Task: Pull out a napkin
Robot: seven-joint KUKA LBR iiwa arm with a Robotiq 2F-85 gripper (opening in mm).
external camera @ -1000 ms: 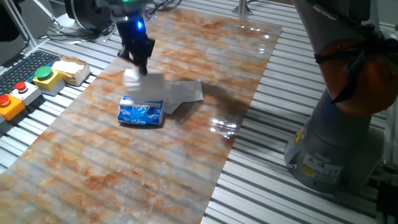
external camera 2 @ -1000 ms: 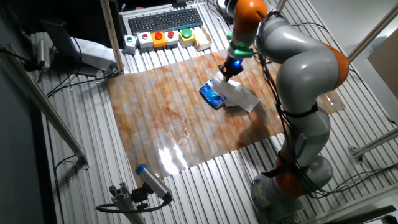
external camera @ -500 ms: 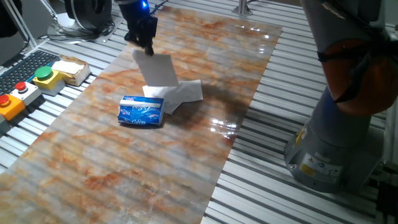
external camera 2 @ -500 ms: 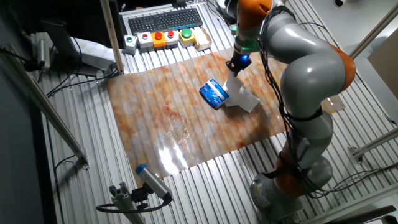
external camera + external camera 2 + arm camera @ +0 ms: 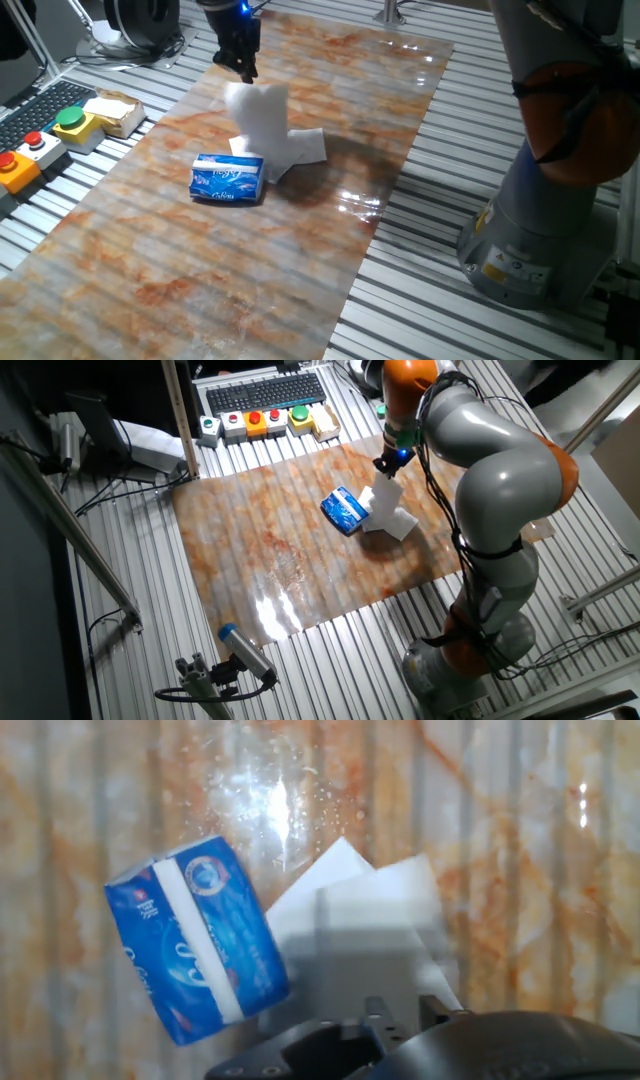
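My gripper (image 5: 243, 66) hangs above the back of the marbled mat, just opening to let go of a white napkin (image 5: 258, 115). The sheet dangles free, its lower end close to the table just behind the blue-and-white tissue pack (image 5: 228, 180). In the other fixed view the gripper (image 5: 389, 464) is letting go of the napkin (image 5: 383, 498) right of the pack (image 5: 345, 510). A second white sheet (image 5: 303, 148) lies flat on the mat beside the pack. The hand view looks down on the pack (image 5: 195, 950), with the napkin (image 5: 375, 970) in shadow below the fingers.
A keyboard (image 5: 265, 393), coloured push buttons (image 5: 70, 120) and a small cardboard box (image 5: 115, 112) sit off the mat's left edge. The arm's grey base (image 5: 535, 240) stands to the right. The slatted metal table (image 5: 440, 320) surrounds the mat.
The gripper has risen and moved back and to the right from over the pack, drawing the napkin out so that it now hangs free of the pack.
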